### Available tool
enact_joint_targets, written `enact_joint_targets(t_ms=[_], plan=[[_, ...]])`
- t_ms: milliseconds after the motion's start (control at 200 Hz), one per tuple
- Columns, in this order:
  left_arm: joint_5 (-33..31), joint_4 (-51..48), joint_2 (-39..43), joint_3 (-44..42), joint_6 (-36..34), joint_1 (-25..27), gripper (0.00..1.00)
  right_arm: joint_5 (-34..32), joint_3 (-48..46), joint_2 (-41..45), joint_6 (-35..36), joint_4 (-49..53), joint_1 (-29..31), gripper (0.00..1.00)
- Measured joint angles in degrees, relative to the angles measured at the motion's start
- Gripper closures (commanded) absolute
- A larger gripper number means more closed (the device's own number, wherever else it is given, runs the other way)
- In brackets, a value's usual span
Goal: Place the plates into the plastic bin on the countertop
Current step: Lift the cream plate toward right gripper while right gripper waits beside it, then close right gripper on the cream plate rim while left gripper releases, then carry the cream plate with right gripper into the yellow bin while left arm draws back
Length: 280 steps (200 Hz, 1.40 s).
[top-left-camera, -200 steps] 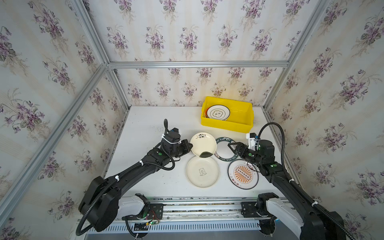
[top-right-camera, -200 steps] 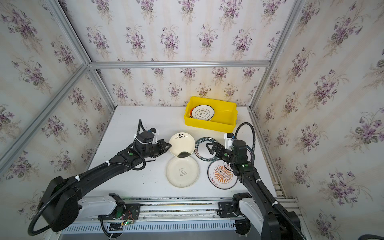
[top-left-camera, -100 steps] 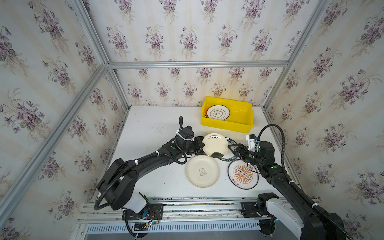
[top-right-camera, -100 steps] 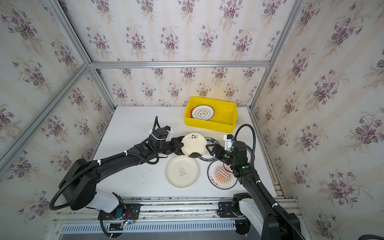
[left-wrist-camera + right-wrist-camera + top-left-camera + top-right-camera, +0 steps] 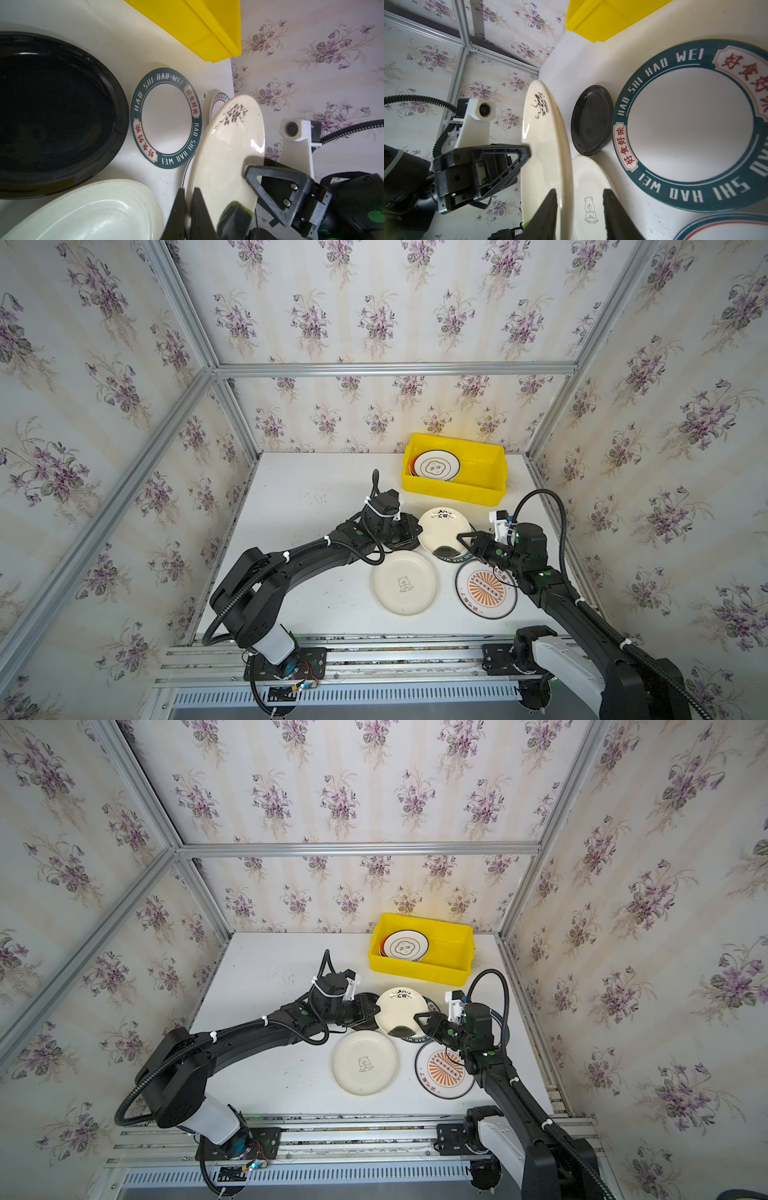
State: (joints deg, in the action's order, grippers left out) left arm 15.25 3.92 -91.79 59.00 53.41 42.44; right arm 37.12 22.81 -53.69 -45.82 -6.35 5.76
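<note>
Cream ink-smudged plate [image 5: 444,529] held tilted above the worktop [image 5: 316,489], near the yellow bin [image 5: 453,491] holding other plates [image 5: 436,466], left fingers [image 5: 179,214] clenched on one rim, right fingers [image 5: 612,212] parted astride the opposite rim

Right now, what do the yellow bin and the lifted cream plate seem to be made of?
The yellow bin looks like moulded plastic: uniform colour, soft sheen, lipped rim. The cream plate looks glazed ceramic, possibly melamine: sharp glossy highlights, ink motif under the shine.
</note>
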Motion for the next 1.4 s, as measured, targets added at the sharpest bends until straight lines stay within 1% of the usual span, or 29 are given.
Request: enact_joint_targets(t_ms=[115, 150, 170, 190, 210, 215, 250, 260, 270, 280, 290, 300, 535, 765, 870, 1044, 1249, 1399], plan=[[-0.09, -0.11, 0.13, -0.59, -0.96, 0.04, 0.97, -0.68, -0.02, -0.11, -0.55, -0.04, 0.0, 0.95], [0.02, 0.0, 0.22, -0.63, -1.07, 0.2, 0.94, -0.92, -0.02, -0.31, -0.63, 0.02, -0.07, 1.0], [-0.02, 0.13, 0.31, -0.63, -1.18, 0.26, 0.91, -1.05, -0.02, -0.42, -0.63, 0.09, -0.13, 1.0], [-0.15, 0.24, 0.35, -0.68, -1.2, 0.31, 0.83, -1.11, -0.02, -0.5, -0.61, 0.09, -0.13, 1.0], [-0.11, 0.28, 0.44, -0.68, -1.27, 0.31, 0.71, -1.25, -0.02, -0.63, -0.61, 0.09, -0.13, 1.0], [-0.11, 0.31, 0.46, -0.68, -1.31, 0.28, 0.7, -1.25, -0.02, -0.66, -0.61, 0.09, -0.13, 1.0], [-0.13, 0.31, 0.57, -0.74, -1.29, 0.22, 0.42, -1.09, 0.0, -0.9, -0.59, -0.07, -0.09, 1.0], [-0.13, 0.33, 0.61, -0.79, -1.29, 0.2, 0.36, -1.07, 0.0, -0.94, -0.59, -0.11, -0.09, 1.0], [-0.22, 0.33, 0.66, -0.85, -1.27, 0.17, 0.23, -1.07, 0.0, -0.98, -0.48, -0.11, -0.09, 1.0], [-0.28, 0.33, 0.72, -0.9, -1.22, 0.13, 0.08, -1.09, 0.0, -1.03, -0.35, -0.09, -0.09, 1.0], [-0.33, 0.33, 0.76, -0.96, -1.18, 0.11, 0.02, -1.09, 0.0, -1.07, -0.24, -0.07, -0.09, 1.0], [-0.37, 0.31, 0.81, -1.01, -1.16, 0.04, 0.01, -1.09, 0.0, -1.14, -0.2, 0.02, -0.09, 1.0], [-3.54, -0.46, 3.39, -1.86, -1.38, -0.11, 0.0, -1.44, 0.04, -1.33, -0.2, 0.31, -0.02, 1.0], [-7.13, -1.01, 8.11, -4.46, -2.32, -1.29, 0.01, -2.56, 2.4, -3.13, 0.57, 2.69, 0.02, 1.0], [-9.86, -1.46, 11.34, -7.39, -2.58, -2.45, 0.0, -2.91, 5.95, -5.31, 1.99, 5.22, 0.02, 1.0], [-13.53, -2.27, 17.38, -11.8, -3.43, -6.19, 0.0, -3.74, 11.02, -6.75, 4.24, 7.74, 0.02, 1.0], [-15.54, -2.29, 24.46, -15.89, -4.72, -9.75, 0.0, -7.67, 17.25, -8.85, 7.3, 11.19, 0.02, 1.0], [-15.85, -2.21, 27.02, -18.23, -5.53, -12.22, 0.0, -9.9, 23.47, -12.35, 9.79, 13.75, 0.02, 1.0]])
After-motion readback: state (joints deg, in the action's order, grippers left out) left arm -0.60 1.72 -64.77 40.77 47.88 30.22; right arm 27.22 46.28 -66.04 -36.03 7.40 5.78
